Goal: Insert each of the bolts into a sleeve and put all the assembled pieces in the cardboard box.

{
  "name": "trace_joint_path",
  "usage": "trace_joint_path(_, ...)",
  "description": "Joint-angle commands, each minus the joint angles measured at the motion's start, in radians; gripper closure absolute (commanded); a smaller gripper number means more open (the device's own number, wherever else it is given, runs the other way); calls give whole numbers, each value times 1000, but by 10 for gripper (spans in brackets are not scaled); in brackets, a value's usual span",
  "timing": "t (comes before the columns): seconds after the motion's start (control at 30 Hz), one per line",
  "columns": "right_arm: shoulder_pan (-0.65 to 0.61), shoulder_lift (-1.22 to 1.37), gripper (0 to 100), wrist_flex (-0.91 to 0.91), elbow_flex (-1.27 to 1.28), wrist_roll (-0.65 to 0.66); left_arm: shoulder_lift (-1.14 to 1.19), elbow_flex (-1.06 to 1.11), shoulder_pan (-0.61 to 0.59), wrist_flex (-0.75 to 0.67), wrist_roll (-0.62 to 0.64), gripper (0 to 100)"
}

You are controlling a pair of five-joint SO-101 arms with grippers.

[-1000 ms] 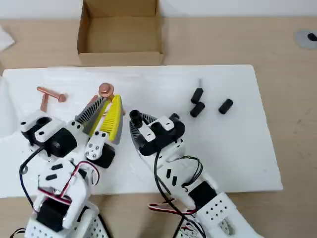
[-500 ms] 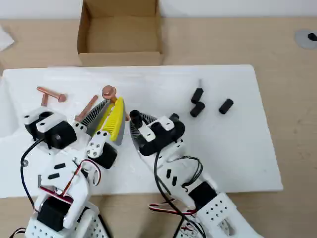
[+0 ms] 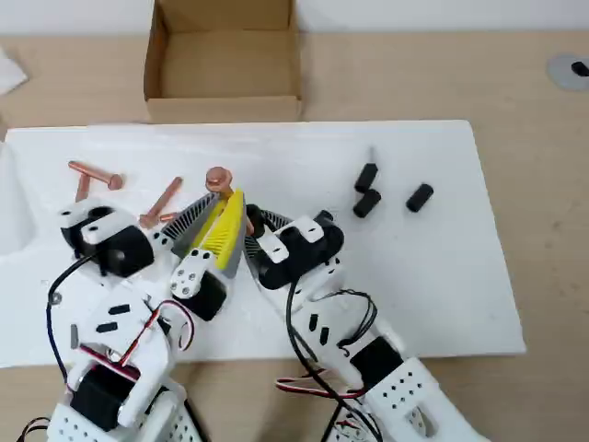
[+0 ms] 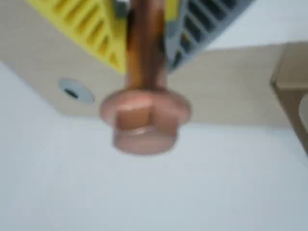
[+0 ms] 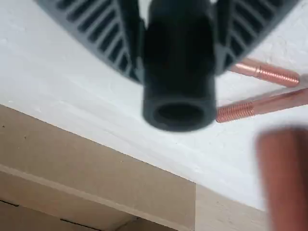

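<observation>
Since a second ago: the left arm has swung toward the right arm, carrying its bolt (image 3: 218,178) across the board (image 3: 433,276). The bolt head now sits close to the right claw's tip. A loose bolt that lay against the left claw (image 3: 225,198) a second ago now lies apart from it. The right arm has not shifted.

Left claw: yellow and grey jaws closed snugly on the bolt's shank. The head sticks out past the tips and is lifted off the board. In the left wrist view the shank runs straight between the jaws, with the hex head clear below them.

Right claw (image 3: 251,221): jaws nearly closed, pinching a black sleeve (image 3: 249,217) across its body. In the right wrist view the sleeve's open bore faces out from the tips. The held bolt shows copper at the edge of that view, off to one side of the bore, not lined up with it.

Four loose bolts (image 3: 95,173) lie on the board near the left arm. Three spare sleeves (image 3: 366,203) lie together, well apart from both claws. The box (image 3: 221,109) stands beyond the board's far edge.
</observation>
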Motion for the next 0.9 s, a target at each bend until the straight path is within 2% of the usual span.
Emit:
trace_joint_path(0.0,-12,-27,989,-6,-1,-12,-5,-25,6,23,0,994)
trace_joint_path(0.37,-12,-28,989,-6,-1,-12,-5,-18,-6,14,-5,994)
trace_joint_path(0.57,-12,-28,989,-6,-1,-11,-5,20,-48,-87,-25,994)
trace_joint_path(0.87,-12,-28,989,-6,-1,-11,-5,48,-48,-94,-40,994)
